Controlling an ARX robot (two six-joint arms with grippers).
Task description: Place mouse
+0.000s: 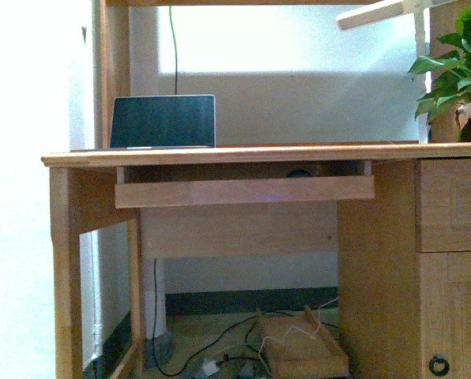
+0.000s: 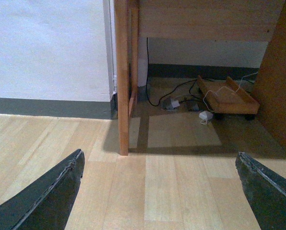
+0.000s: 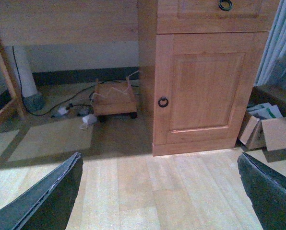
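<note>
With left gripper and right gripper both hanging low, spread and empty, the mouse lies up ahead on the tray, probably nearer the right arm.

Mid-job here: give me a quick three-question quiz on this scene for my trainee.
1. True or false: the laptop stands on the desk.
2. Where is the mouse? A) beside the laptop B) on the pull-out tray C) on the floor
3. Fill in: the left end effector and right end effector are both ___.
Key: 1 true; 2 B; 3 open.
</note>
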